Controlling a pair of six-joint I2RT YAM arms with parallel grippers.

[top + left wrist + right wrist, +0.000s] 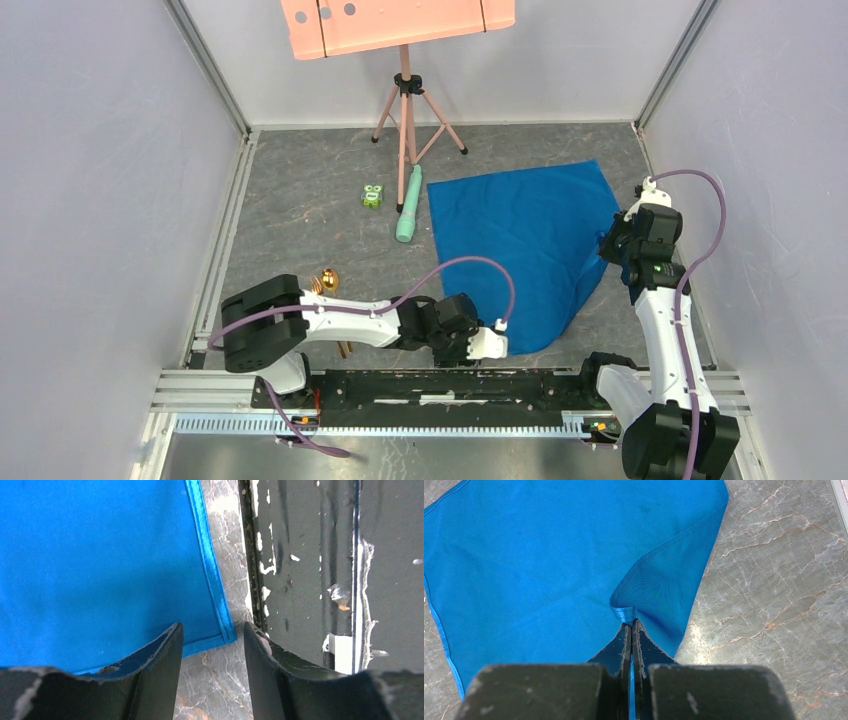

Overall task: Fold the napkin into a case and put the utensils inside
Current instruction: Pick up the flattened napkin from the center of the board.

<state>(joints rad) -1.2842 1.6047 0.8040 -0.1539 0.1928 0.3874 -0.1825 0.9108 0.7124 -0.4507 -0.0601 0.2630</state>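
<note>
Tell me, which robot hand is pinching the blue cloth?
The right gripper, shut on the edge of the napkin. The left gripper is open, holding nothing.

The napkin (520,240) is made of soft woven cloth, bright blue and matt, with a stitched hem of slightly shinier weave. The worktop (774,605) is finished in a grey marbled pattern, smooth, with a faint sheen where light is caught. The fingers (155,670) of the left hand (212,640) are formed of matt black plastic, scuffed pale along the edges; the same worn finish is seen on the right hand (631,627). Black paint on the base rail (300,555) is chipped and flaked. The utensils (328,283) are of polished gold-coloured metal.
</note>
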